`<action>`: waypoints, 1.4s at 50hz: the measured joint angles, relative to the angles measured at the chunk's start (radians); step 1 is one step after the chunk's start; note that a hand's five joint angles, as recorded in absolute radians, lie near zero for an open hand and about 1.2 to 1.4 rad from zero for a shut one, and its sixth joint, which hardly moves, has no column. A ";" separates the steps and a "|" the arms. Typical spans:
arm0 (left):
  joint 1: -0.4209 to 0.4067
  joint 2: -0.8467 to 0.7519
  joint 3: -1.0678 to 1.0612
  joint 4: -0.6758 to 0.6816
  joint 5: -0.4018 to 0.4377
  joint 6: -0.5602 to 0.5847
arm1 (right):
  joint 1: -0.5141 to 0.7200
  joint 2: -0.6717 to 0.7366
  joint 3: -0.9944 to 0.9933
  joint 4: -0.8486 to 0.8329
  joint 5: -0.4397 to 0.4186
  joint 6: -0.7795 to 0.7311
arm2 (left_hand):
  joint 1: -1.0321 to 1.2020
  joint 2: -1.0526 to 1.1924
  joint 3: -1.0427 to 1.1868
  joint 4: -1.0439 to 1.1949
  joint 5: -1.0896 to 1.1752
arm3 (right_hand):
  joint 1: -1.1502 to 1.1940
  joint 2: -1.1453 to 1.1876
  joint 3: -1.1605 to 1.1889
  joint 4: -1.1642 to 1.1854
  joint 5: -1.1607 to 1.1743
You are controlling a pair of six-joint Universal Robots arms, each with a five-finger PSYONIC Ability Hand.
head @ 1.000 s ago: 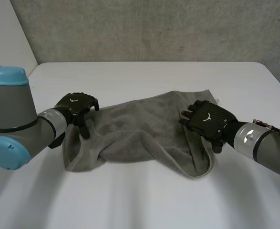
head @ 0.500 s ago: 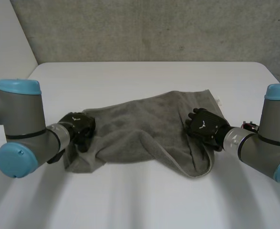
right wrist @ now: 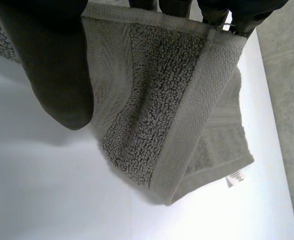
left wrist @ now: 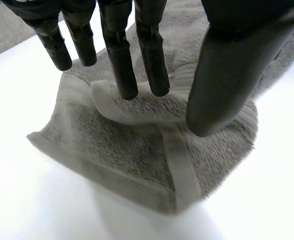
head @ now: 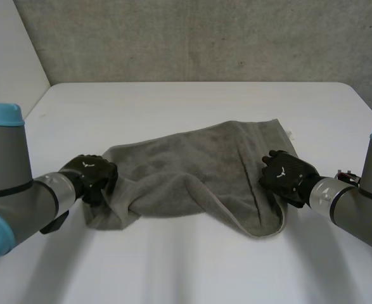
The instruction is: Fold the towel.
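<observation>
A grey towel [head: 192, 161] lies crumpled across the middle of the white table [head: 192, 101]. My left hand [head: 90, 175] is on its left end, near the front corner. In the left wrist view the fingers [left wrist: 117, 55] and the thumb [left wrist: 226, 75] press down on the towel [left wrist: 136, 150] with a raised fold bunched between them. My right hand [head: 286, 174] is at the towel's right edge. In the right wrist view the hemmed edge of the towel [right wrist: 172, 95] is lifted, pinched between the thumb [right wrist: 51, 65] and the fingers behind the cloth.
A small white label [right wrist: 235, 176] sticks out from the towel's far right corner [head: 291, 133]. A grey wall [head: 205, 38] stands behind the table's far edge. Bare tabletop runs in front of the towel [head: 186, 266] and behind it.
Both hands have dropped onto the towel's ends and curled: the left has slid towards the near left corner, the right towards the right edge, which it has taken hold of.
</observation>
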 measured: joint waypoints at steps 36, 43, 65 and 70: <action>0.009 -0.197 0.209 0.070 -0.006 -0.074 | -0.031 0.000 0.025 -0.021 -0.047 0.133 | -0.572 -0.578 0.000 0.000 -0.597 | 0.000 0.000 0.000 0.000 0.003; 0.010 -0.256 0.248 0.002 -0.013 -0.006 | -0.034 0.000 0.027 -0.021 -0.047 0.131 | -0.494 -0.502 0.000 0.000 -0.503 | 0.000 0.000 0.000 0.000 0.003; 0.019 -0.235 0.199 -0.005 -0.035 0.025 | -0.038 -0.003 0.034 -0.015 -0.050 0.120 | -0.074 -0.068 0.000 0.000 -0.081 | 0.215 0.202 0.000 0.000 0.206; 0.007 -0.185 0.164 -0.003 -0.030 0.016 | -0.041 -0.026 0.042 -0.012 -0.051 0.119 | -0.086 -0.083 0.000 0.000 -0.096 | 0.259 0.237 0.000 0.000 0.250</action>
